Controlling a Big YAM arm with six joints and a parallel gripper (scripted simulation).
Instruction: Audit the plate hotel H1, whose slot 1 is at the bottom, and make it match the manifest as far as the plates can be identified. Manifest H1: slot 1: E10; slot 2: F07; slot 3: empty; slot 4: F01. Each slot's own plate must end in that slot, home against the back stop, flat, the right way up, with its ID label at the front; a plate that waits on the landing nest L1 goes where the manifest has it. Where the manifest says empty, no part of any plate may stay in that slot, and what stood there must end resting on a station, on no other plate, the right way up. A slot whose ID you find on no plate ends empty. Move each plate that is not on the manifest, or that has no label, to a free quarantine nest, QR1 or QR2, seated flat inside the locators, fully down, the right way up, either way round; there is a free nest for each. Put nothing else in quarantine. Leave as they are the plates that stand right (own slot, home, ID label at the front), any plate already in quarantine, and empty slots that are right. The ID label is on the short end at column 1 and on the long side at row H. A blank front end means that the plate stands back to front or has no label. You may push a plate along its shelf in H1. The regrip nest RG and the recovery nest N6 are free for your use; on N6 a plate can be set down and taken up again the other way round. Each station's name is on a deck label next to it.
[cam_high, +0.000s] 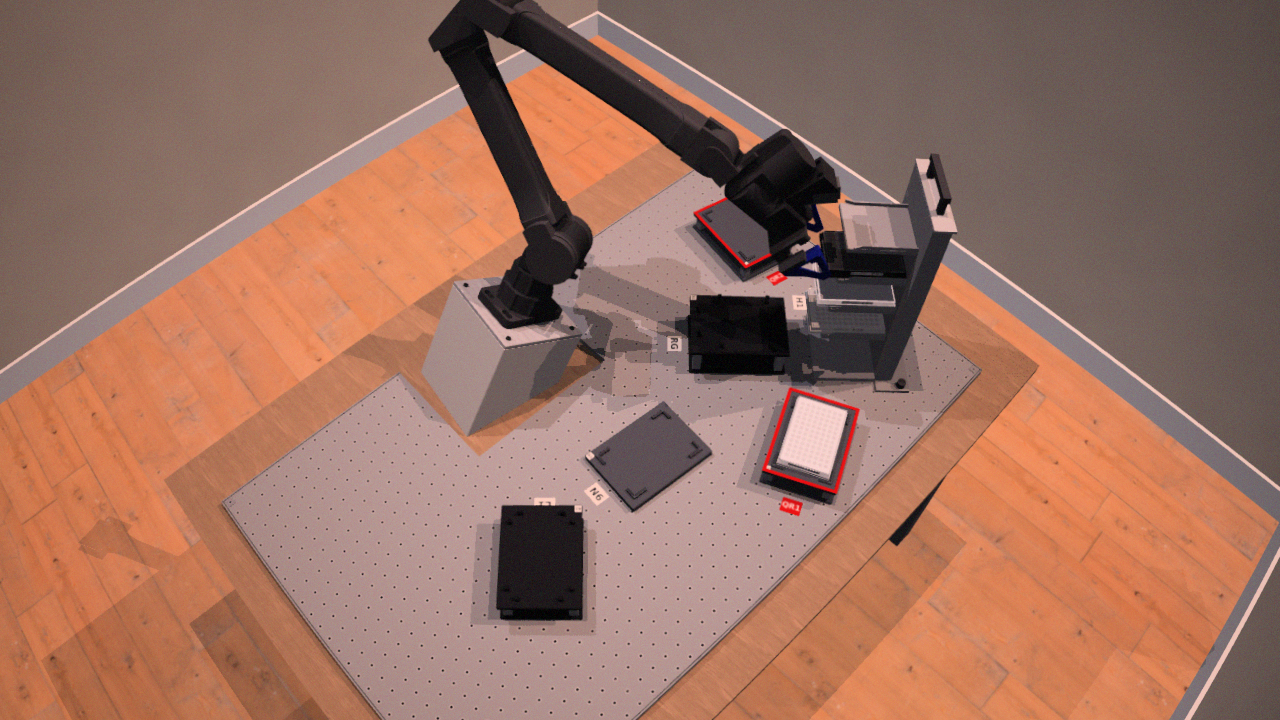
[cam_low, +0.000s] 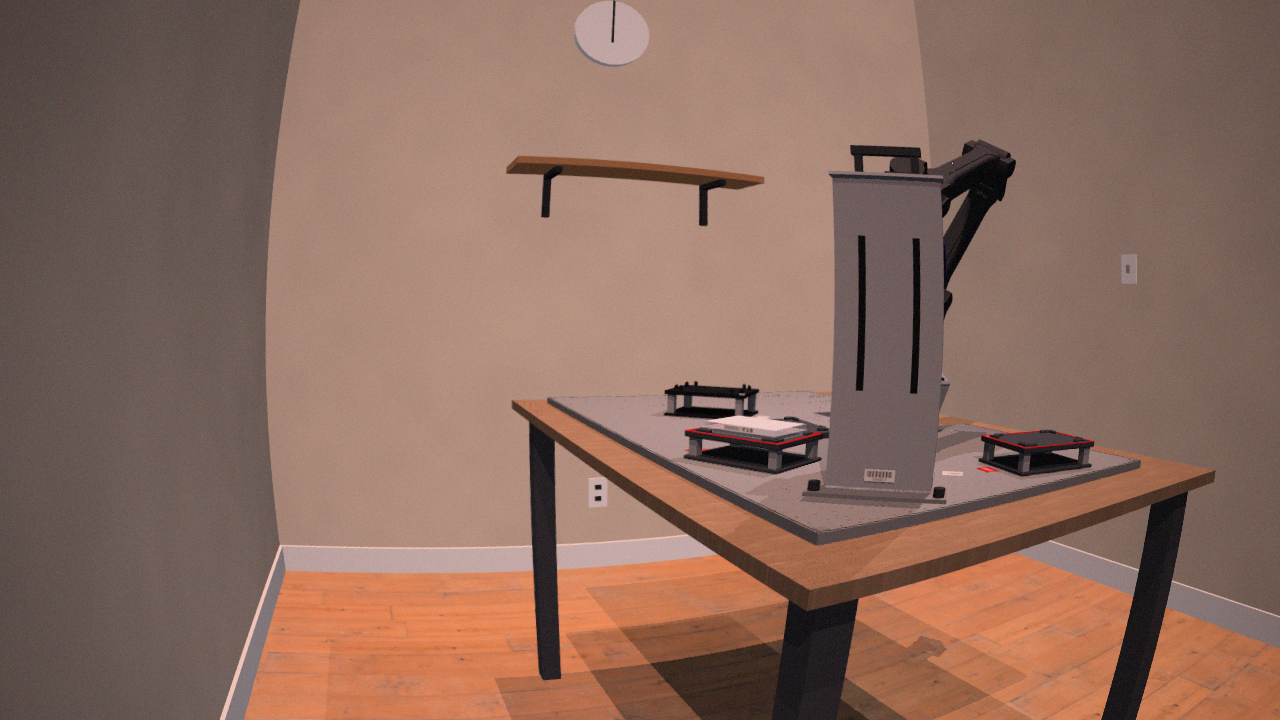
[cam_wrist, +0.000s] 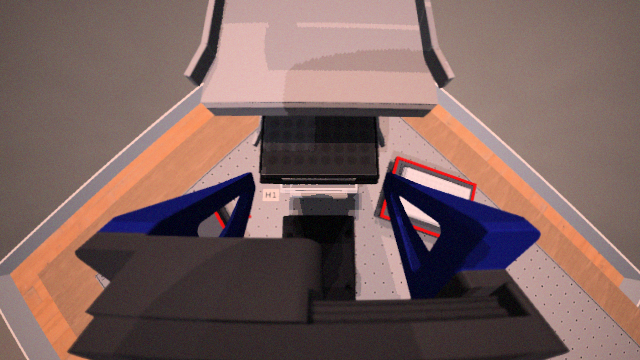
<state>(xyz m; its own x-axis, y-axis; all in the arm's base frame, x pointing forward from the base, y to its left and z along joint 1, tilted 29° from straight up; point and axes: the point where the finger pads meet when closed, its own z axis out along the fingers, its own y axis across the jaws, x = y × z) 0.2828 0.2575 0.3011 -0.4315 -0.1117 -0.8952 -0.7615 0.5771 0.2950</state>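
Hovering wide open and empty, the gripper (cam_wrist: 315, 200) faces plate hotel H1 (cam_high: 921, 259). Dead ahead, a dark plate (cam_wrist: 318, 150) projects from its shelf, long axis running straight away from the fingers, short end nearest; free space flanks both long edges.

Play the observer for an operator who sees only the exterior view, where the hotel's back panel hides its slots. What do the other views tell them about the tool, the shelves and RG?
Observer: The tool is open and empty. It is in front of hotel H1, facing a dark plate on an upper shelf.
Operator: Anything under that plate?
Observer: A pale plate shows on a shelf beneath it.
Operator: Is RG free?
Observer: Yes, the RG nest carries no plate.
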